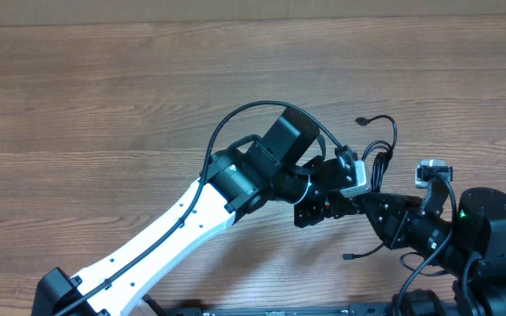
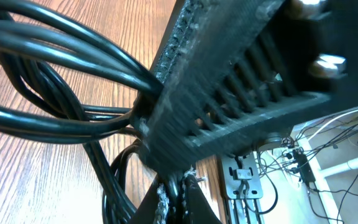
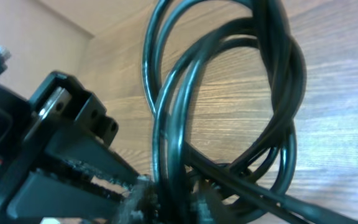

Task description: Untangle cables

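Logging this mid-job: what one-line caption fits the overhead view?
Left gripper and right gripper meet at the bunched black cables, right of centre above the wooden table.

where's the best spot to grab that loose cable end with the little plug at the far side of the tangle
Take the cord just behind the small plug, coming straight down from above. That end sticks out of the bunched cables into the air above the table. There is open space on both sides of it, so fingers could probably straddle it without catching other loops.
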Robot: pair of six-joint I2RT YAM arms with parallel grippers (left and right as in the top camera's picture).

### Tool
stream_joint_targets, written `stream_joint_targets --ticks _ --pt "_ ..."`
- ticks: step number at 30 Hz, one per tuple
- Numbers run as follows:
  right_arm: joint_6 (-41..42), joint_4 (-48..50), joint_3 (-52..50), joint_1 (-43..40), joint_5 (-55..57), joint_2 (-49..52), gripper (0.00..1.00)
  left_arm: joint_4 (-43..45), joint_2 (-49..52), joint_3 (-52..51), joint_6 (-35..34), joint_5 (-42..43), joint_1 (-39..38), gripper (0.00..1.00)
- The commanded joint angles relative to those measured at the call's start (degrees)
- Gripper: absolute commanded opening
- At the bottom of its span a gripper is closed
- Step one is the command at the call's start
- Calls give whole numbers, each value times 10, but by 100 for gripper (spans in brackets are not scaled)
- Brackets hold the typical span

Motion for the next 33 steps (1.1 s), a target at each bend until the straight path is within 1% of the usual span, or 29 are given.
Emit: stream_joint_targets --ticks 1,2,8,10,13,15,21,24,30,33 --pt "2 -6 11 -2 9 -3 6 9 -12 16 -6 9 -5 4" --pt "2 -8 11 -2 10 -3 4 9 -12 16 -6 7 -5 4" --pt "1 -13 11 -2 12 -3 4 9 -12 16 -6 -3 -3 4" --pt "-1 -14 11 -2 21 -3 4 9 -12 16 -24 -48 -3 4" --pt "-30 -28 11 -2 20 -3 4 8 -12 16 -67 -112 -2 4" --pt "-47 -36 11 -2 20 -3 4 9 -12 16 -88 -141 0 4" --pt "-58 -46 11 -2 17 -3 4 8 -12 16 -153 -241 16 4" --pt "-75 -51 11 -2 6 -3 4 8 -12 16 -153 -241 24 4" --pt "-74 -52 11 -2 5 -3 4 0 -12 16 -154 -248 27 4" --pt "-74 -52 11 -2 5 -3 4 2 -12 16 -150 -216 27 4"
